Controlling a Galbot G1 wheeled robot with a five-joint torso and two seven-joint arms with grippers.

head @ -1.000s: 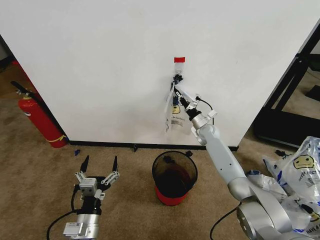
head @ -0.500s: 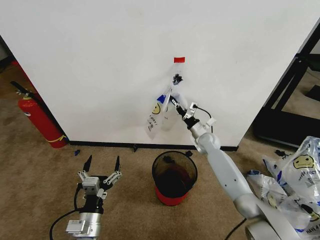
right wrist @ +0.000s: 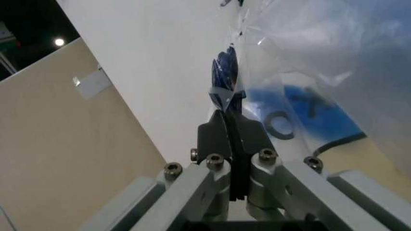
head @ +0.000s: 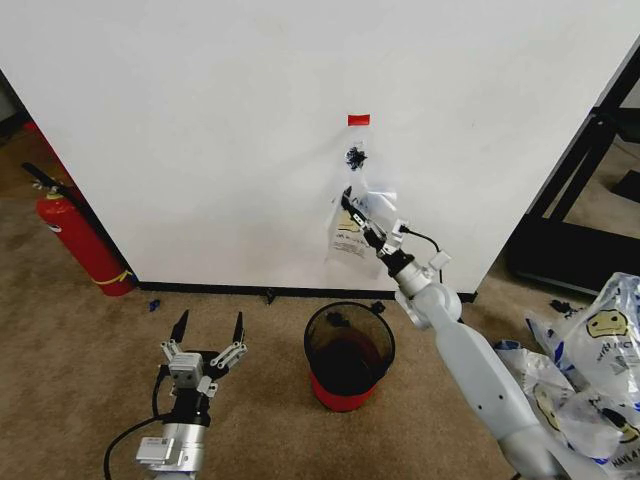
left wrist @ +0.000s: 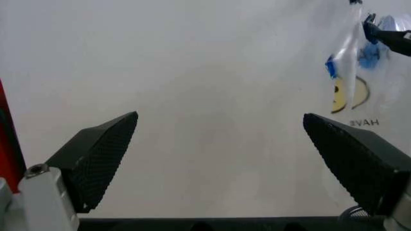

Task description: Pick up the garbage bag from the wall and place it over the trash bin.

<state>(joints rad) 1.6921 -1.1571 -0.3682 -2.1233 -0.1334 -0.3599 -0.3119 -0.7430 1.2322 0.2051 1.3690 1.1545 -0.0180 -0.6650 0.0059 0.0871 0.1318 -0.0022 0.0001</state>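
Note:
The garbage bag (head: 351, 230), clear plastic with a yellow face and blue patches, hangs against the white wall (head: 200, 130) just below the black hook (head: 354, 155) and the red tape tag (head: 358, 119). My right gripper (head: 347, 198) is shut on the bag's upper edge; in the right wrist view its fingers (right wrist: 222, 132) press together on the garbage bag (right wrist: 301, 72). I cannot tell whether the bag still touches the hook. The trash bin (head: 349, 330), black mesh with a red base, stands on the carpet below. My left gripper (head: 208, 325) is open, low and left of the bin. It faces the wall, with the garbage bag (left wrist: 350, 91) far off.
A red fire extinguisher (head: 78, 240) leans at the wall's left end. A heap of similar smiley bags (head: 600, 345) lies on the floor at the right. Behind that heap stands a black frame (head: 590, 170). Brown carpet (head: 260, 400) lies open between my left gripper and the bin.
My right gripper has swung the bag left, then back right. The bag still hangs below the hook. My left gripper stays open, barely shifted.

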